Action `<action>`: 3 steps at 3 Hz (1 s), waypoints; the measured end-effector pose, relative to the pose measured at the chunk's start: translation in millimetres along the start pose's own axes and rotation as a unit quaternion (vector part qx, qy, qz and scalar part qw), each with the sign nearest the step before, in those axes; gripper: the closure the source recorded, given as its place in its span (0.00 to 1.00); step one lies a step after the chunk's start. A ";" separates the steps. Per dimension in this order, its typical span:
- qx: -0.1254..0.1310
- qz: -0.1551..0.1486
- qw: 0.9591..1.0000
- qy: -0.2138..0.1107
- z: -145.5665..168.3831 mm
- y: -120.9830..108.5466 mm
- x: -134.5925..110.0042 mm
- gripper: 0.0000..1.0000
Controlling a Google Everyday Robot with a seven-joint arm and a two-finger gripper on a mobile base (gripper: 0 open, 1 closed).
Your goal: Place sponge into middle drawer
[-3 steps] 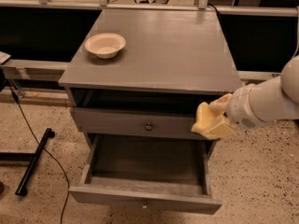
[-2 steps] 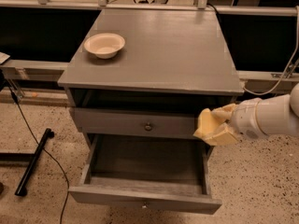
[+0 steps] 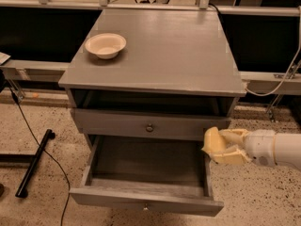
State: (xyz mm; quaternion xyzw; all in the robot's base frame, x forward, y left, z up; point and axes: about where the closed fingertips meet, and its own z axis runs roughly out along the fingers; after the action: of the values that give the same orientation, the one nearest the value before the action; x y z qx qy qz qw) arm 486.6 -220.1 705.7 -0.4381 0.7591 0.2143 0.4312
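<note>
So the end effector (image 3: 222,148) is at the right edge of the frame, closed snugly on the sponge (image 3: 212,140). It's hanging just outside the right side wall of the open middle drawer (image 3: 141,197), about level with the rim.

My guess at the main risk: let go here and the sponge clips the side wall or drops onto the speckled floor (image 3: 263,197), since it isn't over the tray yet. Swinging in too low could bump that wall, too high could hit the closed drawer front (image 3: 117,122) above.

The sponge is pale yellow foam, squishy looking, so it'd probably bounce or tip when it lands. The drawer is flat matte grey wood with a small round knob. A round cream bowl (image 3: 105,44) sits on the smooth grey table (image 3: 174,51), upper left.
</note>
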 end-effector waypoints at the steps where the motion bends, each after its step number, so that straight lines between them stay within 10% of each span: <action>1: -0.045 0.041 0.996 -0.064 5.8 7.2 36.9 1.00; 3: -0.077 0.071 0.991 -0.077 17.9 16.9 58.1 1.00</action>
State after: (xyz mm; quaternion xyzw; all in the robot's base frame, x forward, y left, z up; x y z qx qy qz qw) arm 466.3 -226.5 646.2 -0.3972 0.7342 0.3356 0.4366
